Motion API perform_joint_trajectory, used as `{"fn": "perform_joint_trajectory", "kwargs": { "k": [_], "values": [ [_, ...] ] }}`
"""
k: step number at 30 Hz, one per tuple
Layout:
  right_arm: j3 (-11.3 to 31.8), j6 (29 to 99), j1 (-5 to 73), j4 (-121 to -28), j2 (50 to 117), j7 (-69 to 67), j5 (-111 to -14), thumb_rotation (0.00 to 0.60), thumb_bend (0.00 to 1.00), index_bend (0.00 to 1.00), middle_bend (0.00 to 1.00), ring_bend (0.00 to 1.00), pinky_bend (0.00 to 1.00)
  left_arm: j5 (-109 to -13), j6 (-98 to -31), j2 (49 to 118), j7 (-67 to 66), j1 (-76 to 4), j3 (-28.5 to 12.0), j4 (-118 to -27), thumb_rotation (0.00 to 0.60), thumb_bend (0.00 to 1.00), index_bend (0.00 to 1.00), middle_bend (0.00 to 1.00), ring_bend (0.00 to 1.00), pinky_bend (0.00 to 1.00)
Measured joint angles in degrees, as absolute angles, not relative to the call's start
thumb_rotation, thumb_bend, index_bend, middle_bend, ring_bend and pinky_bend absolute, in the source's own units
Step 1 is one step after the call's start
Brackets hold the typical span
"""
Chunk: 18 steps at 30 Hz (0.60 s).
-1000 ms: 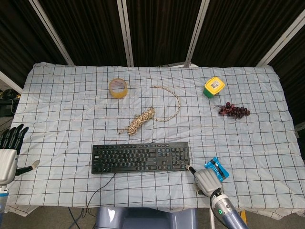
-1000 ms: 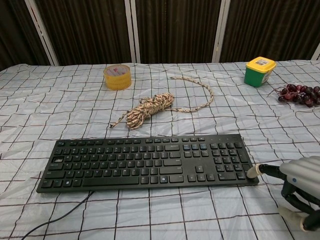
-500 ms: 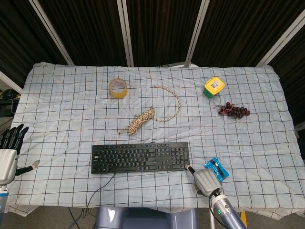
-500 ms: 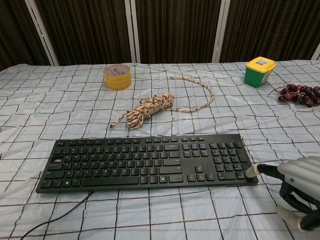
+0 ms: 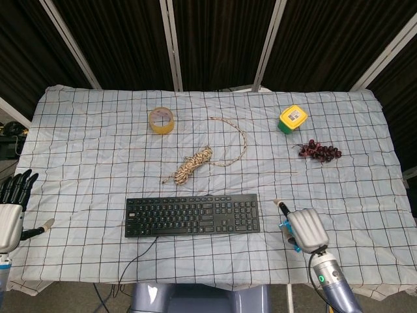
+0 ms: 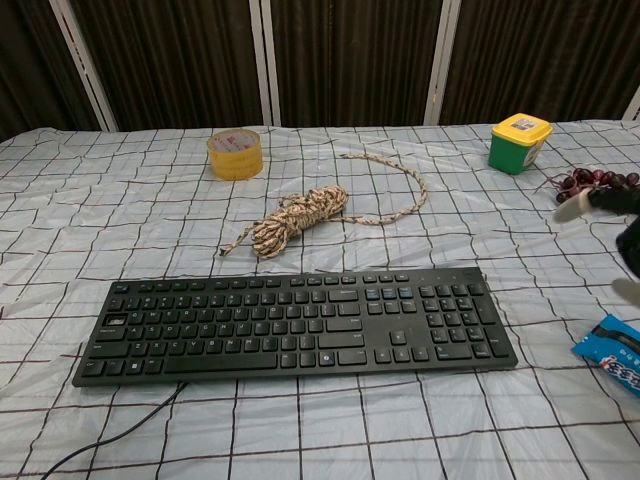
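My right hand [image 5: 306, 228] hovers above the table just right of the black keyboard [image 5: 191, 215], over a blue snack packet [image 5: 287, 232] that it partly hides. One finger [image 5: 282, 207] sticks out toward the keyboard's right end; the others look curled in and hold nothing. The chest view shows this hand [image 6: 622, 225] at the right edge, raised above the packet [image 6: 612, 352] and clear of the keyboard [image 6: 295, 320]. My left hand [image 5: 12, 208] hangs off the table's left edge with straight, spread fingers, holding nothing.
A coiled rope [image 5: 195, 160] lies behind the keyboard, and a yellow tape roll [image 5: 161, 120] sits further back. A green tub with a yellow lid [image 5: 292, 119] and dark grapes [image 5: 320, 151] are at the back right. The keyboard's cable [image 6: 110, 435] runs off the front edge.
My right hand has lifted its fingertip off the keyboard's near right corner and moved right and up. The blue packet now shows in the chest view. The left hand has stayed still.
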<state>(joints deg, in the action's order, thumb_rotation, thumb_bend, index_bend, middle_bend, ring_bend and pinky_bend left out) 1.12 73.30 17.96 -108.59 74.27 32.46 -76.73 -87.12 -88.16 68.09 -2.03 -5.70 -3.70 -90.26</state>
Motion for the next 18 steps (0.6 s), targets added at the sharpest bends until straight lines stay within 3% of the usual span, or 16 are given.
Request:
{"fn": "perform_joint_trajectory", "kwargs": {
  "k": [1,2,4,7,11,18],
  "values": [
    [1.21,74.23,17.5,-108.7,72.89,30.75,-77.93,0.6,0.3,0.12,0.29,0.25,0.52,-87.13,-88.15,68.11,-2.08,-5.7,-3.68,-90.28,0.6,0.03,0.0,0.0,0.0,0.0],
    [1.23,74.83,17.12,-108.74,71.9,29.37,-78.85,0.6,0.28,0.1,0.25,0.21,0.49,-87.14,-88.15,68.13,-2.12,-5.7,-3.67,-90.29,0.6,0.03,0.0,0.0,0.0,0.0],
    [1.13,76.38,16.14,-108.63,70.23,26.48,-80.66,0.6,0.24,0.06,0.13,0.09,0.34,-87.21,-88.14,68.16,-2.37,-5.69,-3.6,-90.35,0.6,0.03,0.0,0.0,0.0,0.0],
    [0.2,79.95,14.01,-107.24,67.35,20.23,-84.57,0.6,0.21,0.04,0.02,0.01,0.23,-87.34,-88.18,68.24,-2.74,-5.65,-3.48,-90.43,0.6,0.03,0.0,0.0,0.0,0.0],
    [-1.16,83.81,11.34,-102.52,65.26,13.82,-89.13,0.6,0.12,0.0,0.0,0.0,0.04,-87.57,-88.32,68.36,-3.22,-5.61,-3.38,-90.47,0.6,0.03,0.0,0.0,0.0,0.0],
    [0.23,91.55,7.92,-94.38,65.65,10.64,-91.72,0.6,0.09,0.0,0.0,0.0,0.01,-88.25,-88.7,68.43,-4.07,-5.49,-3.08,-90.33,0.6,0.03,0.0,0.0,0.0,0.0]
  ]
}}
